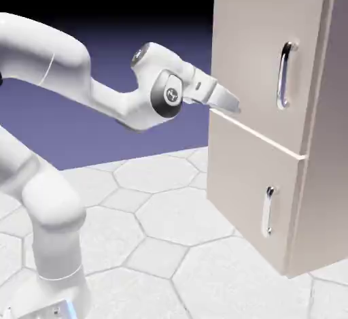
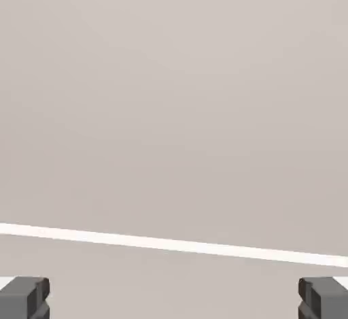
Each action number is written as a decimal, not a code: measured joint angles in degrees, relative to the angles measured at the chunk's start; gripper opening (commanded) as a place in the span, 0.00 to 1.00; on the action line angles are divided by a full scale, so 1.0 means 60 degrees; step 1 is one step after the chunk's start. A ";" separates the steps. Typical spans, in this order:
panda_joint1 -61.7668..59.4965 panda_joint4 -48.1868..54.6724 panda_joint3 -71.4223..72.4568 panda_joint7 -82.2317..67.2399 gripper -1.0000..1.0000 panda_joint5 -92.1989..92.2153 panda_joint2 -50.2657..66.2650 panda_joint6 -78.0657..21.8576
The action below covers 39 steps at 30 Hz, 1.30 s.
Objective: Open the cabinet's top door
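Cabinet point(image 1: 258, 73): one | doors: two, closed | silver handles: two, one per door | jaws point(image 2: 174, 298): one pair, spread, empty

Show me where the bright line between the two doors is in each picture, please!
Exterior view: the bright line slants down to the right across the cabinet's front, between the top door and the bottom door.
Hand view: it runs low across the whole picture, dipping a little to the right, just above the hand's two dark tips.
Shared landmark: the top door, the big beige panel above the line in both.
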 measured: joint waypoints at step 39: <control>0.4962 0.3367 -0.5425 1.2809 0.50 -1.6196 -0.1501 -0.0304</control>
